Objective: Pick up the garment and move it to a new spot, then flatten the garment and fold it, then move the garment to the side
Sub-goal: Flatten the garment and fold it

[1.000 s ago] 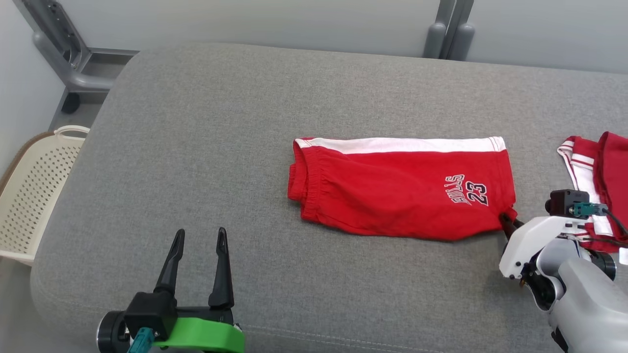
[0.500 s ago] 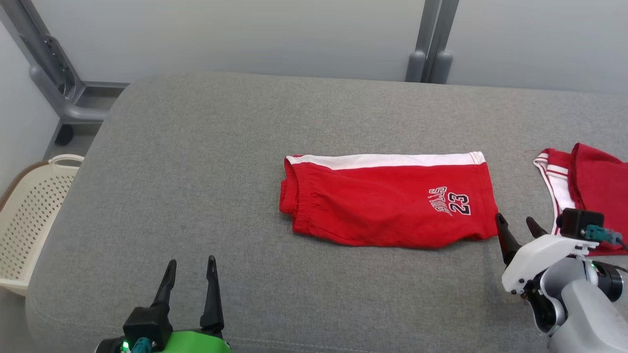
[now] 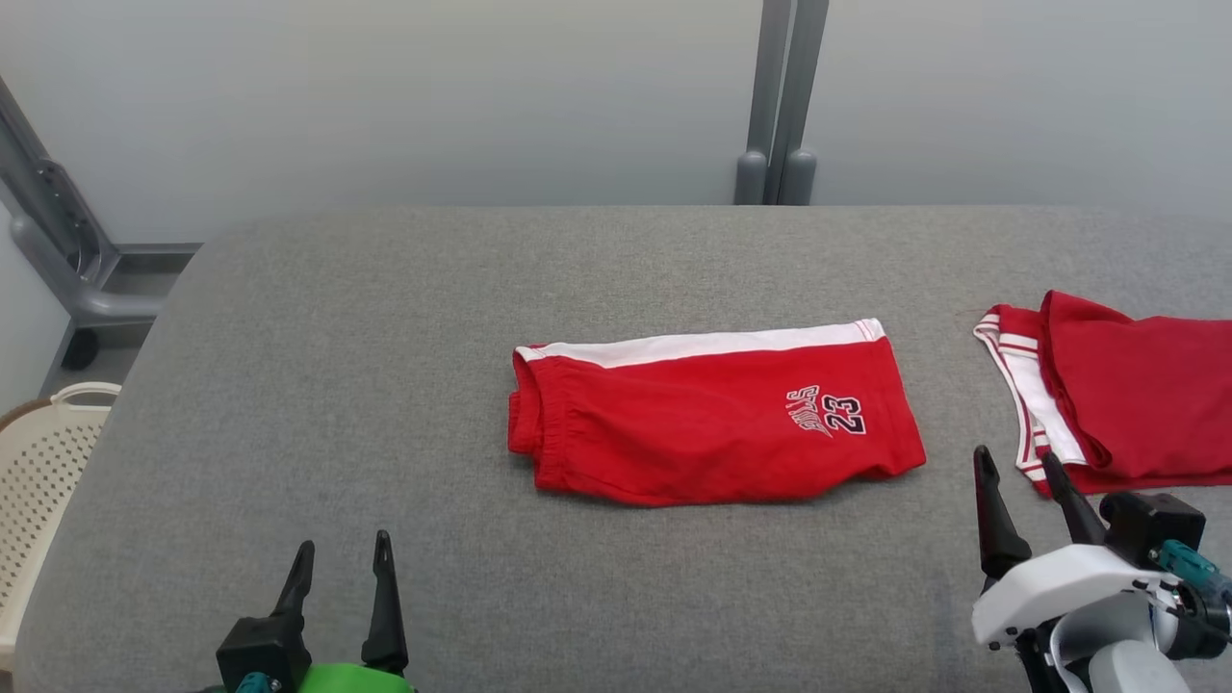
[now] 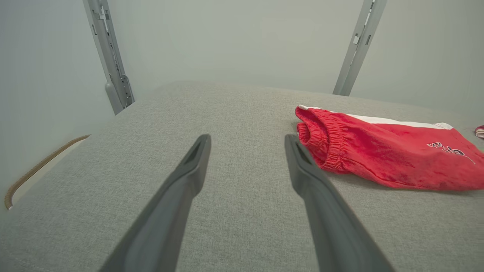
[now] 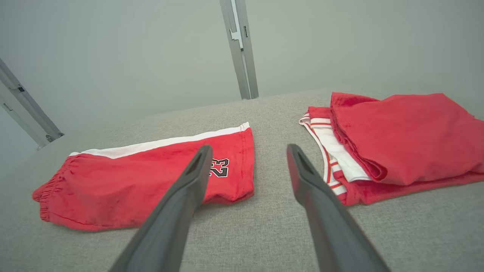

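Red shorts (image 3: 693,433) let go
Right gripper (image 3: 1014,462) has released their corner and backed off, fingers spread wide, empty; left gripper (image 3: 345,549) equally open, holding nothing (print reads "23").

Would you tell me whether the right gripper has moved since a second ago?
Yes. The right gripper has come off the near corner of the red shorts, backing toward the robot, open.
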